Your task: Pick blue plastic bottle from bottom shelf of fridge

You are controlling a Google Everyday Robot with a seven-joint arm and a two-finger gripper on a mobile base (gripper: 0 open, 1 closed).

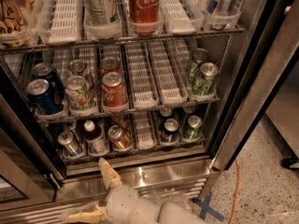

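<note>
The fridge [163, 172] stands with its door open, exposing three wire racks above a shiny steel sill. The blue plastic bottle [95, 138] stands upright on the bottom shelf [144, 133], in the second lane from the left, at the front edge; its white cap faces up. A silver-topped can [70, 143] stands just beside it on the left and a bronze-topped can [119, 137] just beside it on the right. The claw [84, 190] is located below the sill, in front of the fridge and apart from the bottle. Its two fingers are spread apart: one finger [108, 171] points up across the sill toward the bottle's lane, the other [83, 215] points left. Nothing is held between them. The rack above carries blue cans [43, 96] and red cans [114, 89].
</note>
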